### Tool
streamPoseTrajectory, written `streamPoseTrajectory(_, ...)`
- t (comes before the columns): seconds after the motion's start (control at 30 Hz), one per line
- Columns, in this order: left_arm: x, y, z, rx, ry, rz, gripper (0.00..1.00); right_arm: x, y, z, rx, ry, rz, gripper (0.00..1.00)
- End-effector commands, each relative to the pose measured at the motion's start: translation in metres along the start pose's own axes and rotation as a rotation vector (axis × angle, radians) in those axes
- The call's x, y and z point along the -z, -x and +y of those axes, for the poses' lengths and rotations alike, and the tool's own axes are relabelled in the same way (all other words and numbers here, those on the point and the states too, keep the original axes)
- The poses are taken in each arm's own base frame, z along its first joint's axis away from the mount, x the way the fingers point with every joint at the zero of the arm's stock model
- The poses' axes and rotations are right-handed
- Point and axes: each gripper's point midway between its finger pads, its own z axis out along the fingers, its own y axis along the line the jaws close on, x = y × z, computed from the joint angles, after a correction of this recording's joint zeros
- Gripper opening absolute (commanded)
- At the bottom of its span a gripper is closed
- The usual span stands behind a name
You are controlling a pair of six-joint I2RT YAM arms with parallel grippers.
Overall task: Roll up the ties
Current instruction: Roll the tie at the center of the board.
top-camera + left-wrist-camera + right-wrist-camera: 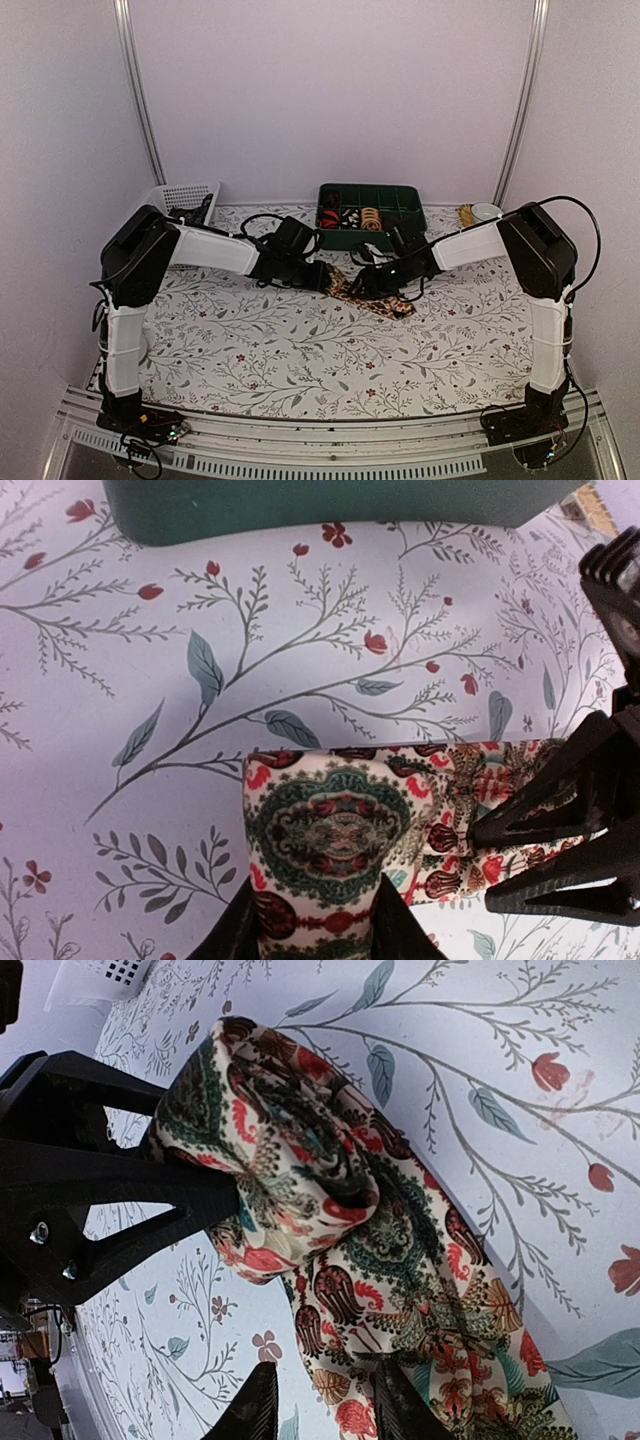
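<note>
The long dark floral-print fabric tie [300, 1160], at the middle of the leaf-patterned table [250, 340], is only partly rolled: the left gripper [315, 920] pinches its loose coil, the right gripper [325, 1400] clamps the flat tail yet to be wound

It was a robot lab cell: plain white walls [330, 90] and metal rails [138, 90] rose beyond the left claw [328, 279] and right claw [360, 285], enclosing a floral-covered bench [300, 350].
</note>
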Motion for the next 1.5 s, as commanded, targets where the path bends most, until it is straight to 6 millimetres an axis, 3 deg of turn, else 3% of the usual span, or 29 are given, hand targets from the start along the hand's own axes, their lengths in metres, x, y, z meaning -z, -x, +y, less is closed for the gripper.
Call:
streamPoseTrajectory(0.0, 0.004, -0.022, 0.023, 0.016, 0.071, 0.09, 0.31, -0.011, -0.061, -0.021, -0.084, -0.076, 0.17, 0.33)
streamPoseTrajectory(0.2, 0.004, -0.021, 0.029, -0.008, 0.122, 0.096, 0.29, -0.003, -0.057, -0.017, -0.079, -0.091, 0.156, 0.35)
streamPoseTrajectory(0.27, 0.005, -0.02, 0.029, -0.029, 0.149, 0.099, 0.29, 0.0, -0.049, -0.012, -0.075, -0.083, 0.137, 0.42)
streamPoseTrajectory(0.37, 0.005, -0.017, 0.027, -0.059, 0.169, 0.097, 0.29, 0.008, -0.031, 0.002, -0.061, -0.047, 0.084, 0.53)
streamPoseTrajectory(0.47, 0.007, -0.014, 0.023, -0.066, 0.157, 0.094, 0.29, 0.023, -0.004, 0.016, -0.037, -0.001, 0.009, 0.58)
streamPoseTrajectory(0.53, 0.007, -0.015, 0.023, -0.069, 0.152, 0.095, 0.29, 0.029, 0.007, 0.015, -0.036, -0.005, -0.026, 0.62)
streamPoseTrajectory(0.57, 0.007, -0.015, 0.023, -0.071, 0.152, 0.096, 0.29, 0.033, 0.023, 0.019, -0.017, -0.005, -0.059, 0.63)
streamPoseTrajectory(0.8, 0.003, -0.019, 0.023, -0.061, 0.134, 0.104, 0.3, 0.009, 0.044, -0.01, -0.02, -0.026, -0.06, 0.64)
streamPoseTrajectory(0.9, 0.003, -0.02, 0.023, -0.056, 0.122, 0.106, 0.31, 0.007, 0.046, 0.001, 0.02, 0.049, -0.078, 0.65)
streamPoseTrajectory(1.07, 0.006, -0.015, 0.023, -0.033, 0.093, 0.095, 0.48, 0.004, 0.048, 0.004, 0.175, 0.009, -0.084, 0.86)
streamPoseTrajectory(1.17, 0.013, -0.01, 0.022, -0.008, 0.061, 0.076, 0.58, 0.003, 0.048, 0.006, 0.306, -0.027, -0.088, 0.93)
streamPoseTrajectory(1.43, 0.044, 0.014, 0.03, 0.088, -0.042, -0.031, 0.78, -0.006, 0.047, 0.002, 0.625, -0.14, -0.054, 1.0)
streamPoseTrajectory(1.47, 0.057, 0.027, 0.024, 0.094, -0.076, -0.073, 0.8, -0.008, 0.048, 0.004, 0.665, -0.141, -0.052, 1.0)
